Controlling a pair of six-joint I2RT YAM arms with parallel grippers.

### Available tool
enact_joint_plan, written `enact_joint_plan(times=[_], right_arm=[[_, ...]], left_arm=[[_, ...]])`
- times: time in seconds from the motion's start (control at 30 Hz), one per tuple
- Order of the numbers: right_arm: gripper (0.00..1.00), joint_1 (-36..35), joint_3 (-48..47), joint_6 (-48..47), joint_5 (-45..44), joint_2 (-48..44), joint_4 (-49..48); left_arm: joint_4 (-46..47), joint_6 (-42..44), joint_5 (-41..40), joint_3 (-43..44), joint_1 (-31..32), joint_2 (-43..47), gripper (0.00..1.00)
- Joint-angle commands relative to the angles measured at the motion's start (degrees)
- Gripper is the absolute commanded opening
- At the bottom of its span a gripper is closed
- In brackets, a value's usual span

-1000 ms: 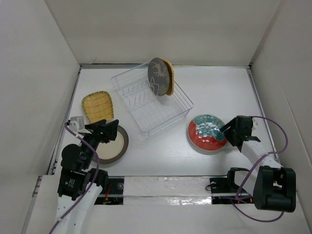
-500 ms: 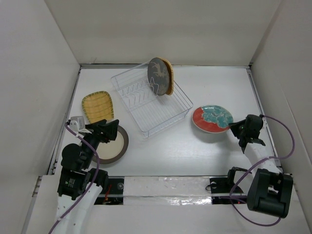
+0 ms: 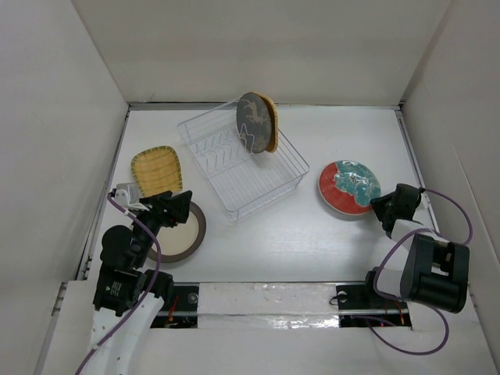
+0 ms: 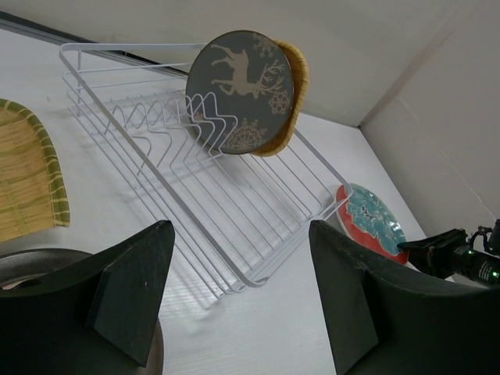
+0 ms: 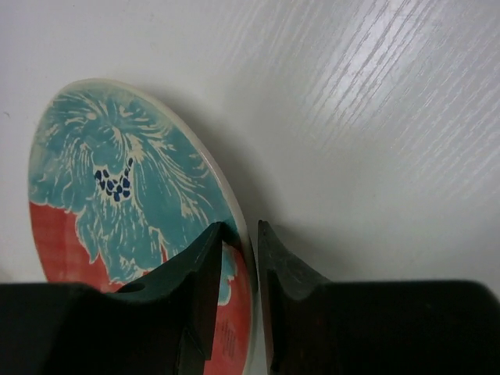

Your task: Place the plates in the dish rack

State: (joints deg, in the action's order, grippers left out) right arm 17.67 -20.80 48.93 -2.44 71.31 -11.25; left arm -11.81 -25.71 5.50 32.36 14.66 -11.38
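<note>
My right gripper [image 3: 380, 205] is slightly open around the rim of the red-rimmed teal-centred plate [image 3: 348, 186], which rests on the table right of the dish rack [image 3: 242, 164]; its rim sits between the fingers in the right wrist view [image 5: 244, 234]. The dark grey plate [image 3: 252, 122] and the orange plate [image 3: 271, 123] stand upright in the rack's far end. The yellow ribbed plate [image 3: 157, 170] and the brown-rimmed cream plate [image 3: 181, 231] lie on the table at the left. My left gripper [image 3: 181, 205] is open and empty above the cream plate's far edge.
White walls enclose the table on the left, back and right. The rack also shows in the left wrist view [image 4: 195, 180], with the teal plate [image 4: 373, 223] beyond it.
My right gripper has moved the red-and-teal plate back and to the right. The left arm has barely moved.
</note>
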Motion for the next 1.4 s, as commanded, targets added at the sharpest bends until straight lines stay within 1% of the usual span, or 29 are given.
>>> enact_joint_plan(times=[0.0,0.1,0.2,0.37,0.47,0.5,0.57,0.6,0.63,0.7,0.77,0.8,0.83,0.87,0.9,0.97,1.03,1.07,1.13,1.17,1.23,1.37], right_arm=[[0.35,0.78,0.23,-1.64,4.27,2.16,-0.88],[0.49,2.54,0.84,-1.64,8.05,5.23,-2.37],[0.51,5.17,1.81,-1.03,12.53,7.78,-5.36],[0.50,5.18,2.17,1.08,17.72,11.74,-10.28],[0.39,6.59,2.08,1.69,19.66,13.86,-12.04],[0.25,6.59,2.86,2.39,19.92,14.12,-13.35],[0.11,6.59,4.09,5.03,19.49,13.60,-16.78],[0.03,6.59,5.05,5.56,18.97,12.81,-17.40],[0.00,6.59,5.59,6.70,18.26,11.76,-18.02],[0.00,6.59,6.73,8.19,16.94,6.06,-18.37],[0.00,6.59,6.82,10.04,15.11,0.62,-15.22],[0.00,6.59,6.39,10.57,14.40,-5.59,-13.82],[0.00,6.59,4.99,10.92,13.52,-8.87,-10.41],[0.00,6.06,3.93,10.93,10.81,-12.13,-8.20],[0.00,5.54,2.79,10.84,9.39,-17.99,-6.44],[0.00,5.53,-0.80,10.58,6.15,-22.86,-2.48],[0.00,5.53,-4.32,9.44,5.08,-27.42,0.76],[0.00,5.53,-8.95,8.74,5.42,-27.71,2.00],[0.00,4.92,-13.11,7.59,7.87,-26.76,1.94],[0.00,4.92,-14.78,7.59,11.02,-26.49,1.06],[0.00,4.22,-20.05,7.15,12.71,-26.40,0.87],[0.00,-2.45,-29.19,4.08,12.90,-25.79,0.87]], left_arm=[[2.67,0.14,-0.22,0.07,0.29,-0.58,0.66],[2.59,0.14,-0.31,0.07,0.29,-0.75,0.66],[2.41,0.14,-0.31,0.07,0.29,-0.93,0.66],[2.58,0.23,-0.31,0.16,0.29,-1.28,0.66],[2.59,0.23,-0.58,0.07,0.29,-1.28,0.66],[2.67,0.23,-0.66,0.07,0.29,-1.37,0.66],[2.59,0.23,-0.66,0.07,0.29,-1.63,0.66],[2.50,0.23,-0.75,0.07,0.29,-1.72,0.66],[2.50,0.23,-0.75,0.07,0.29,-1.98,0.67],[2.32,0.23,-0.93,0.16,0.29,-2.07,0.66],[2.41,0.23,-1.02,0.07,0.29,-2.16,0.66],[2.32,0.14,-1.28,0.07,0.29,-2.25,0.66],[2.41,0.14,-1.19,0.07,0.29,-2.16,0.66],[2.32,0.05,-1.19,0.07,0.29,-2.25,0.66],[2.23,0.14,-1.28,0.07,0.29,-2.25,0.66],[2.41,0.14,-1.28,-0.01,0.29,-2.33,0.66],[2.41,0.14,-1.28,-0.02,0.29,-2.68,0.66],[2.32,0.05,-1.28,0.07,0.29,-2.86,0.66],[2.32,0.14,-1.10,0.07,0.29,-3.39,0.66],[2.23,0.23,-1.19,0.16,0.29,-3.48,0.66],[2.23,0.23,-1.28,0.07,0.29,-3.48,0.66],[2.32,0.23,-1.37,-0.01,0.29,-3.30,0.66]])
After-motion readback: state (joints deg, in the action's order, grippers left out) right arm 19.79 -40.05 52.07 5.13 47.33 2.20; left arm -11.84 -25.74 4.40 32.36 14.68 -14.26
